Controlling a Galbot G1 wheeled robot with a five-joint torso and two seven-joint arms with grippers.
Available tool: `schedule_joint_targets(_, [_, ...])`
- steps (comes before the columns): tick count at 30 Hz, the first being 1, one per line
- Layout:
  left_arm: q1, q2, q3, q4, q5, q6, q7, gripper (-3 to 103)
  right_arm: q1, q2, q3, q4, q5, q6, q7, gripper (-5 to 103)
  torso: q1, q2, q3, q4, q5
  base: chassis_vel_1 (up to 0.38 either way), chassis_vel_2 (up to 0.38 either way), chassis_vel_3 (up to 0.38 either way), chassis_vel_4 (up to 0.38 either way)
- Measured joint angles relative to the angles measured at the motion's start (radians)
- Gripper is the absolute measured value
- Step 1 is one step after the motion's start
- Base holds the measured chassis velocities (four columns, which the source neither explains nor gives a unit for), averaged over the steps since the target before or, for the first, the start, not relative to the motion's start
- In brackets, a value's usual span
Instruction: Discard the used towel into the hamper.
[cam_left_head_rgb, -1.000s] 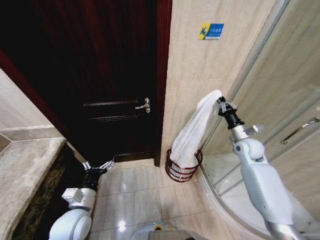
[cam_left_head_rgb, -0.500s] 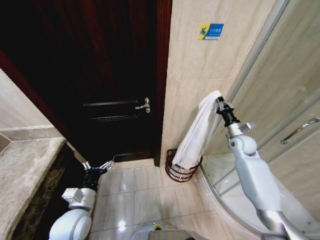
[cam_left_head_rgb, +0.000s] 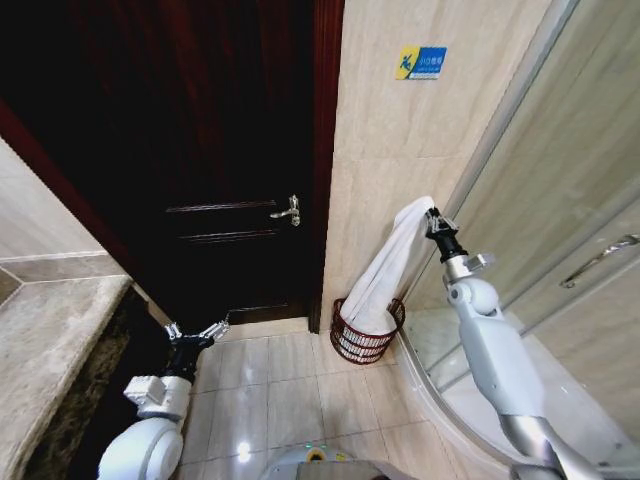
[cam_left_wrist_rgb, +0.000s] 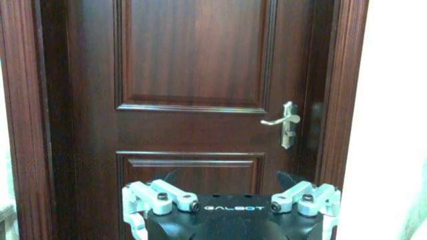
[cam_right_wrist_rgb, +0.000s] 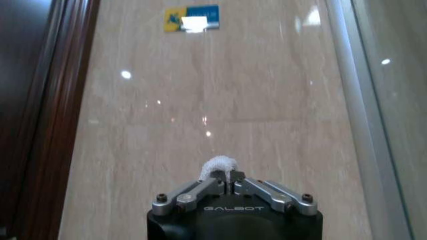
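**White towel held above the hamper**

Dark reddish-brown open weave forms the hamper (cam_left_head_rgb: 366, 334), a small round basket that stands on the tiled floor (cam_left_head_rgb: 290, 385) against the beige wall (cam_left_head_rgb: 400, 140), just beside the frame of the dark wooden door (cam_left_head_rgb: 200, 150). The lower end of the white towel (cam_left_head_rgb: 392, 268) lies inside the hamper, filling the part of its opening nearest the wall.

The towel's long axis runs steeply upward from the hamper, tilted away from the door toward the glass shower enclosure (cam_left_head_rgb: 570, 200). Its top end is bunched at the right gripper (cam_left_head_rgb: 432, 219), which is above the hamper and offset toward the shower side.

The right gripper's fingers are closed together on the towel; in the right wrist view a small tuft of white cloth (cam_right_wrist_rgb: 219, 165) protrudes between the pinched fingertips (cam_right_wrist_rgb: 215, 183) of the right gripper (cam_right_wrist_rgb: 227, 185).

The left gripper (cam_left_head_rgb: 197, 332) is low, on the far side of the door from the hamper, with its fingers spread wide and holding nothing. In the left wrist view it (cam_left_wrist_rgb: 230, 200) faces the door and its handle (cam_left_wrist_rgb: 285, 122).
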Motion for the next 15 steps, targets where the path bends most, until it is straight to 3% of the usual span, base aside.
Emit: schedule_joint_targets(15, [0.0, 0.0, 0.0, 0.0, 0.0, 0.0, 0.0, 98, -0.052, 0.05, -0.022, -0.08, -0.05, 0.029, -0.021, 3, 0.0, 0.0, 0.0, 0.0, -0.0001, 0.0, 0.0, 0.0, 0.0])
